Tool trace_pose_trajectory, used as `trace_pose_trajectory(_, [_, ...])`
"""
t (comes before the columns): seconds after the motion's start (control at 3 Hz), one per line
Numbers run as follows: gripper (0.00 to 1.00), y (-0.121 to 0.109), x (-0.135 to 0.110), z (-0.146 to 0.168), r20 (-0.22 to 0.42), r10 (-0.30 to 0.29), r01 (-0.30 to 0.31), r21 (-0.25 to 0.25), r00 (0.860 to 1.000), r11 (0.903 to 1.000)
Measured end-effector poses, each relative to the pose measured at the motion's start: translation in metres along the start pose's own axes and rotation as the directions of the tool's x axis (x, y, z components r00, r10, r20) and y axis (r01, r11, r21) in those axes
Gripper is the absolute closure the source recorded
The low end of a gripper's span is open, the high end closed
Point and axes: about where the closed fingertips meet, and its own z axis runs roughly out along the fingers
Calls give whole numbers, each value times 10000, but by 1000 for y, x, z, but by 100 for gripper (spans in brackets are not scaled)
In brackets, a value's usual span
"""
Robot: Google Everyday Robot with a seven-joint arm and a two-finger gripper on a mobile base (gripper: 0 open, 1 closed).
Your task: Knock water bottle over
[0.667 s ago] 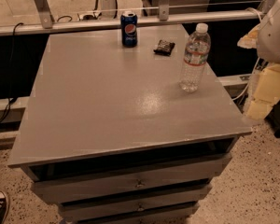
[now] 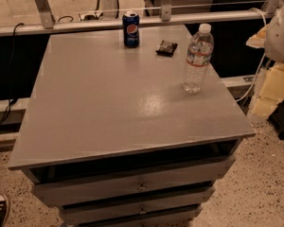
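1. Right now you are at the approach step. The water bottle (image 2: 197, 60) stands upright near the right edge of the tabletop (image 2: 109, 108), toward the far right corner, so nothing has been knocked over yet.
2. Your gripper (image 2: 270, 91) hangs off the table beyond the right edge, well apart from the bottle and touching nothing. Whether it is spread or pressed together you cannot tell from this view.
3. Note the neighbours: a dark snack packet (image 2: 166, 48) lies just left of the bottle toward the far edge. The Pepsi can (image 2: 131, 29) stands further left, at the far edge.
4. Next, I judge, you should bring the gripper in over the right edge and push the bottle high on its body, above the label.
5. A push toward the near-left would probably tip it onto bare tabletop, away from the packet and can.
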Motion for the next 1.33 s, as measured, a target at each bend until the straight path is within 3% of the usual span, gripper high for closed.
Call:
trace_pose_trajectory(0.33, [0, -30, 21, 15, 211, 554, -563, 402, 9982, 9976])
trace_pose_trajectory(0.67, [0, -56, 32, 36, 1066, 1078, -1132, 462, 9884, 9925])
trace_pose_trajectory(1.0, [0, -64, 22, 59, 2552, 1501, -1550, -9, 9552, 9879])
trace_pose_trajectory(1.33, [0, -70, 8, 78, 3816, 1905, -1877, -449, 9045, 9812])
